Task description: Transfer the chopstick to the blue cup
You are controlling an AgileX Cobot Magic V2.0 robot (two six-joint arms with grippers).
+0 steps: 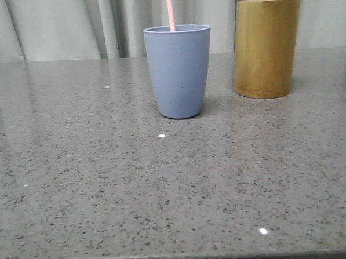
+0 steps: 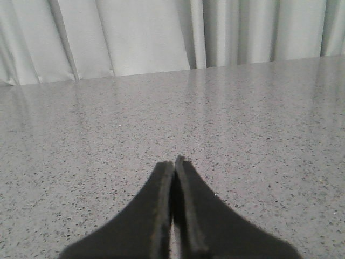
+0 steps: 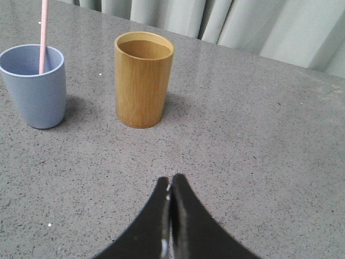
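The blue cup (image 1: 179,71) stands upright mid-table, and a pale pink chopstick (image 1: 170,10) stands in it and runs out of the top of the front view. Both also show in the right wrist view: the cup (image 3: 34,86) and the chopstick (image 3: 43,35). My right gripper (image 3: 171,181) is shut and empty, low over the table well in front of the bamboo holder. My left gripper (image 2: 173,162) is shut and empty over bare table; no cup shows in its view. Neither gripper shows in the front view.
A yellow-brown bamboo holder (image 1: 265,48) stands to the right of the blue cup; in the right wrist view (image 3: 143,79) its inside looks empty. The grey speckled table (image 1: 164,188) ends at a front edge, with pale curtains (image 1: 69,24) behind.
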